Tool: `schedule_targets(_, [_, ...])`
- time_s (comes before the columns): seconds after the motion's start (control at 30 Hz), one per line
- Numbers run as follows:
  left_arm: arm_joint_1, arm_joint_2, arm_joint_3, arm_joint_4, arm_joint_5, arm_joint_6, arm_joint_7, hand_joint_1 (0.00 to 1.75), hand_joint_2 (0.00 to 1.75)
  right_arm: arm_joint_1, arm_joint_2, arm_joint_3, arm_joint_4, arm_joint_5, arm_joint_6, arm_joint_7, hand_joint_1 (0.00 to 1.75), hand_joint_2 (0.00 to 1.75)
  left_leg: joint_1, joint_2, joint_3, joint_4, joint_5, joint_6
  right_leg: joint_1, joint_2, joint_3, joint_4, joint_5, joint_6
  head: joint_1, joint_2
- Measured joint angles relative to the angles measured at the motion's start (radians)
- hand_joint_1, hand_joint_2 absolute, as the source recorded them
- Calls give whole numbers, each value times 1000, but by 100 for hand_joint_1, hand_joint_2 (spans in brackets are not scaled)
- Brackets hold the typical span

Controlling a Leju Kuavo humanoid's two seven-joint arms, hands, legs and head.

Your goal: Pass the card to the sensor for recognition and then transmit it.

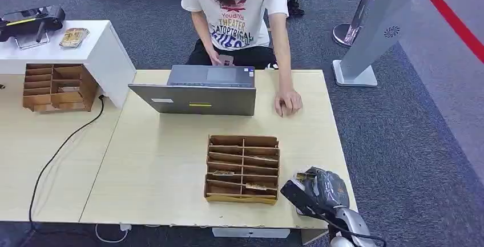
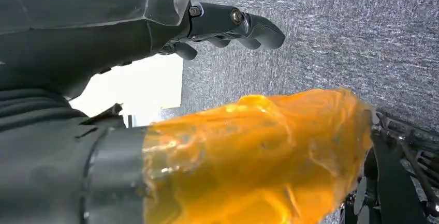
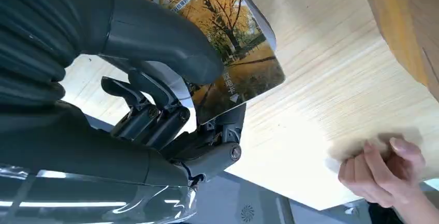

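My right hand [image 1: 319, 190] hovers over the near right corner of the light wooden table [image 1: 160, 161], just right of a wooden slotted card box [image 1: 243, 168]. In the right wrist view the right hand [image 3: 171, 94] pinches a card [image 3: 228, 32] printed with yellow autumn trees between its thumb and its fingers. The left hand [image 2: 228, 25] hangs over grey carpet with its fingers open and nothing in them.
A person sits at the table's far side behind an open grey laptop [image 1: 197, 92], one hand [image 1: 288, 102] resting on the table; that hand [image 3: 385, 169] also shows close up. A second wooden box [image 1: 57, 87] and a white cabinet [image 1: 108, 53] stand at the left. A grey kiosk stand [image 1: 371, 30] is at the right.
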Motion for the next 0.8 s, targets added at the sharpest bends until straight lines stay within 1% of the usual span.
schedule_targets(0.63, [0, 0, 0, 0, 6, -1, -3, 0, 0, -5, 0, 3, 5, 7, 0, 4, 175, 175, 0, 0, 1, 0, 0, 0, 0, 0, 0, 0, 0, 0, 0, 0])
schedule_targets(0.8, [0, 0, 0, 0, 6, 3, -2, 0, 0, -4, 0, 1, 8, 10, -10, 8, 175, 175, 0, 0, 1, 0, 0, 0, 0, 0, 1, 0, 0, 0, 0, 0])
